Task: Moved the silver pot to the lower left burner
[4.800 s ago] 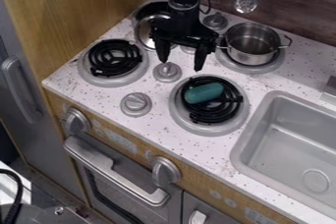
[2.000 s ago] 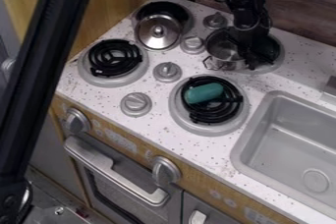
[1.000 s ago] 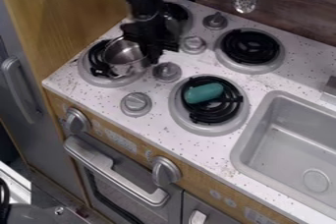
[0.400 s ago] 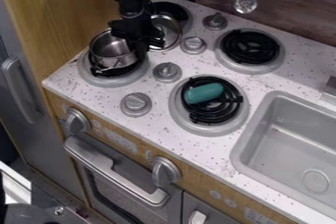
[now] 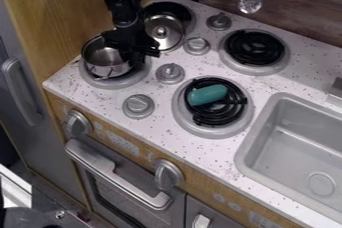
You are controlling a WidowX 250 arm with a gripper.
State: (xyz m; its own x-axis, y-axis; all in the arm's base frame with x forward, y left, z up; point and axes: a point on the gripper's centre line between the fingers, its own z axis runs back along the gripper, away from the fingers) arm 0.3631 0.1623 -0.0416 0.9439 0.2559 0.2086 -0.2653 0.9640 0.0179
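The gripper (image 5: 137, 58) is at the upper left of the camera view, shut on the silver pot (image 5: 107, 64) at the pot's right side, where it hides part of the rim. The pot stands over the left part of the lower left burner (image 5: 123, 83), off its centre. Some of the burner's black coil shows below and to the right of the pot. Whether the pot's base rests flat on the coil I cannot tell.
A silver lid (image 5: 162, 32) leans at the upper left burner, close behind the gripper. A teal object (image 5: 208, 94) lies on the lower right burner. Knobs (image 5: 170, 73) stand between the burners; the wooden side wall (image 5: 73, 12) rises left of the pot.
From the upper right burner, the pot has gone with the gripper to the lower left one. Lately both shifted slightly further left. The gripper was open and apart from the pot in the earliest frame.
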